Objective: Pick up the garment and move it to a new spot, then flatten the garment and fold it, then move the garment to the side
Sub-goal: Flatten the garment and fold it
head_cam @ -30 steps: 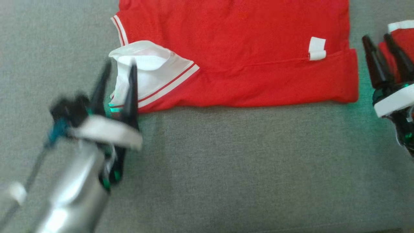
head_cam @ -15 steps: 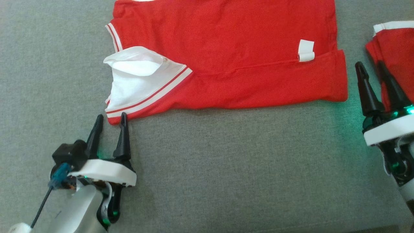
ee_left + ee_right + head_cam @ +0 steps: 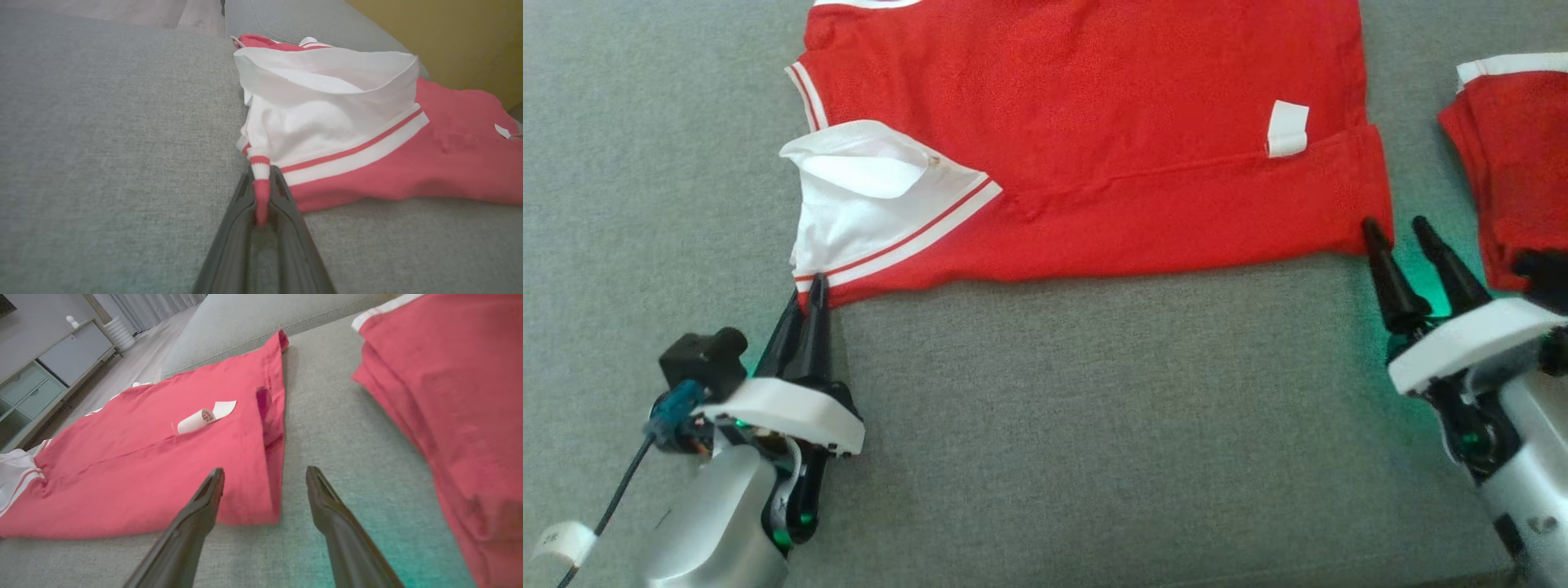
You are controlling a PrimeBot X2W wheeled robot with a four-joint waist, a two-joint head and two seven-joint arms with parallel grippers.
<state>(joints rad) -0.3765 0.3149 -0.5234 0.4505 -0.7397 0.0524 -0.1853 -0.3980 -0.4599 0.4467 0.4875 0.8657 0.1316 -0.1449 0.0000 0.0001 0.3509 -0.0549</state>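
- two red pieces on grey cushion (image 3: 1094, 425): garment (image 3: 1111, 122) spread at upper centre, folded stack (image 3: 1515, 163) at right edge
- long axis left–right; white panel (image 3: 866, 196) end toward frame left, hem right
- left gripper (image 3: 807, 294), lower left, pointing up-frame, clamped on garment's lower-left corner
- right gripper (image 3: 1394, 227), lower right, fingers spread, tips at hem corner

garment (image 3: 1094, 122) flat on cushion (image 3: 1094, 425) | second garment (image 3: 1519, 163) to its right, apart

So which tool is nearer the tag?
Right. The right tool, open, is at the shirt corner just below the tag; the left tool pinches the white end, far off.
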